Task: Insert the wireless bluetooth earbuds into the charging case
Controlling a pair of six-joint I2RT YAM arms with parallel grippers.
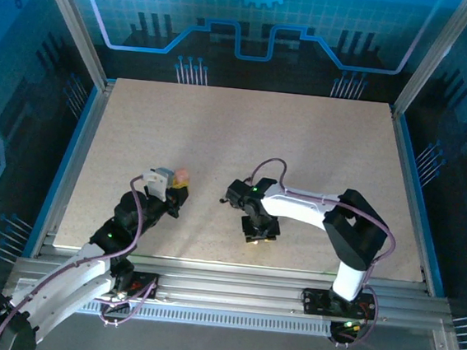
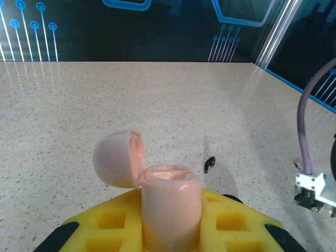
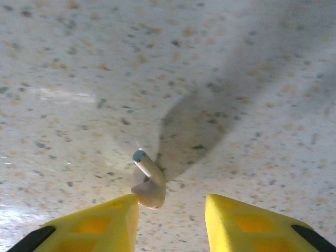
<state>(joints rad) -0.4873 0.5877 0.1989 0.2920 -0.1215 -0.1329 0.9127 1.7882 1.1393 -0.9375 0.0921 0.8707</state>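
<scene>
**Earbud pick-up in hand; case held open and waiting**

Top external view: The charging case [image 1: 181, 174] is clamped in the left jaws and held up over the desk [image 1: 246, 127]. The left arm [image 1: 121, 222] reaches forward from its base. The right arm [image 1: 313, 207] is folded inward, and its jaws point down at the desk well to the right of the case.

Left wrist view: Yellow fingers [image 2: 105, 220] are closed on the case body, which stands upright. The lid [image 2: 118, 157] is swung open to the left. A small dark curved piece [image 2: 210, 164] lies on the desk just beyond the case, to its right. I cannot tell whether it is an earbud.

Right wrist view: One earbud [image 3: 149, 181] lies on the desk with its stem pointing away. The right jaws stand apart astride it and grip nothing. The earbud sits off-centre, close against the left-hand finger [image 3: 100, 226].

Assessment: The step in hand is grasping an earbud. The next move calls for centring the jaws and closing gently on the tiny piece. It must then be carried left to the case and set stem-down into the well.
</scene>
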